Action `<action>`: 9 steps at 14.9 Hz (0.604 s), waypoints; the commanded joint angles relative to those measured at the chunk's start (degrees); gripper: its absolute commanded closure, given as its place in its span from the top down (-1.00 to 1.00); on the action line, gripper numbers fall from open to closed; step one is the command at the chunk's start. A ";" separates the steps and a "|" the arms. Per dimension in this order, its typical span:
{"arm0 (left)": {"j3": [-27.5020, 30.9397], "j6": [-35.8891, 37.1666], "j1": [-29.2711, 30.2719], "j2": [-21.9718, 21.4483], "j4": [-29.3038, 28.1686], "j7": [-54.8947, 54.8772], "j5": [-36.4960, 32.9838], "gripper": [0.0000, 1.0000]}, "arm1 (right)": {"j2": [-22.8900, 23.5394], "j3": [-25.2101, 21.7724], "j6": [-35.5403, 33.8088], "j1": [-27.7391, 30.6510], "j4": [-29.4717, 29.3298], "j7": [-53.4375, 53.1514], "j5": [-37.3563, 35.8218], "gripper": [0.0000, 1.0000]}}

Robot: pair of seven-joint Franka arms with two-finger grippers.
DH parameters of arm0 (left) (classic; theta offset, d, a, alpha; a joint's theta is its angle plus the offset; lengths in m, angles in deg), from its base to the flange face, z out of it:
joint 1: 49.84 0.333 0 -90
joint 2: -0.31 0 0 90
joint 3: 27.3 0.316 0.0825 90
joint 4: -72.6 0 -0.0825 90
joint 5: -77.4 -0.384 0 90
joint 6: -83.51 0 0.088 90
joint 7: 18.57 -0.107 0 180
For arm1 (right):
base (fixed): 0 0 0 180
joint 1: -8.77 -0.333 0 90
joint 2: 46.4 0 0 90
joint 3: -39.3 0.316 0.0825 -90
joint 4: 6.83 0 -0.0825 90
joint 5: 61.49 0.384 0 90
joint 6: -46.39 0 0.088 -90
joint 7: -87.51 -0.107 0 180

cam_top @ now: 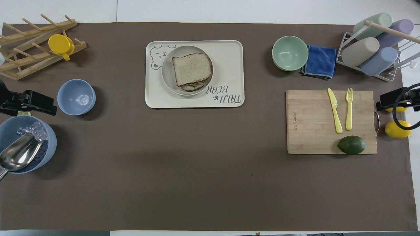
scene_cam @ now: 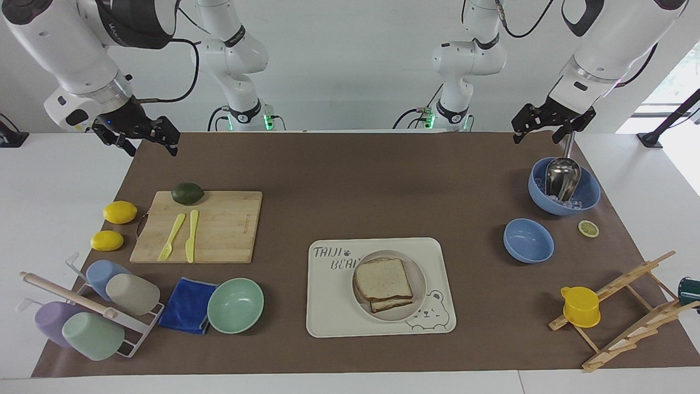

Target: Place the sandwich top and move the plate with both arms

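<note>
The sandwich top [scene_cam: 383, 278] [cam_top: 191, 68], a speckled square bread slice, lies on a lower slice on the round pale plate [scene_cam: 419, 284] [cam_top: 167, 73]. The plate sits on the cream bear-print tray [scene_cam: 333, 306] [cam_top: 229, 59]. My left gripper [scene_cam: 540, 131] [cam_top: 32, 104] hangs open and empty in the air by the blue ice bowl [scene_cam: 588, 197] at the left arm's end. My right gripper [scene_cam: 150, 146] [cam_top: 392, 101] hangs open and empty over the mat's corner at the right arm's end, beside the cutting board [scene_cam: 229, 230].
A metal scoop [scene_cam: 563, 178] rests in the ice bowl, with a smaller blue bowl [scene_cam: 528, 239] and a lemon slice [scene_cam: 588, 228] nearby. A wooden rack [scene_cam: 629, 306] carries a yellow cup. An avocado, fork and knife lie on the board; two lemons [scene_cam: 114, 225], a mint bowl [scene_cam: 235, 305], a blue cloth and a cup rack stand nearby.
</note>
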 commanded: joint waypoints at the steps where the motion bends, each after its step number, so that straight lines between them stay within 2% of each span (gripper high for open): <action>1: -0.30 -1.57 0.09 -1.73 -2.33 -0.09 -0.94 1.00 | -1.13 0.19 0.17 0.39 1.18 0.95 0.55 1.00; 9: -0.30 -1.66 -0.26 -1.64 -2.25 0.52 -0.94 1.00 | -1.13 0.19 0.17 0.39 1.18 0.95 0.55 1.00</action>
